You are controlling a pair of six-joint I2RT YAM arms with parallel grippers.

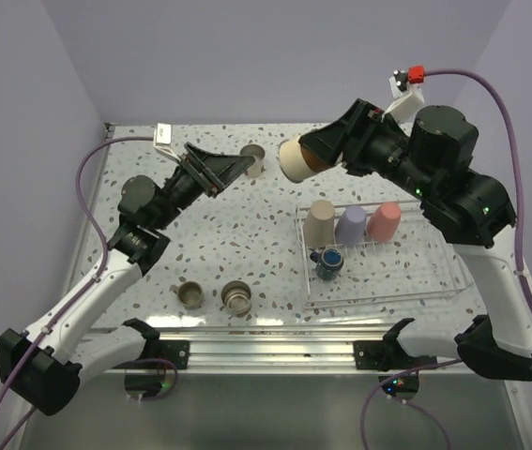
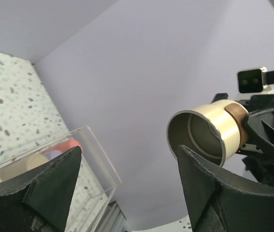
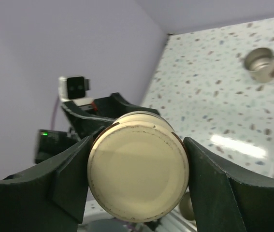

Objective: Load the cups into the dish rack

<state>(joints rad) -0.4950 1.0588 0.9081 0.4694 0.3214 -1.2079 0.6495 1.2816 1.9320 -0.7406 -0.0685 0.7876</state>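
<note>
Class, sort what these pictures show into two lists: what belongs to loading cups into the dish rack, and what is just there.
Belongs: dish rack; beige cup, lavender cup, coral cup and blue mug in it; cream cup in the right arm's fingers; far steel cup; near steel cups.
Just there: purple cables; metal rail along the front.

top: overhead, wide, looks down on table [image 1: 247, 220] | wrist cams: close, facing each other | shared: cup [image 2: 209, 128]

The cup [image 3: 137, 166] is satin metal, the dish rack [image 1: 416, 269] clear glossy plastic, the table [image 1: 237, 225] speckled matt.
</note>
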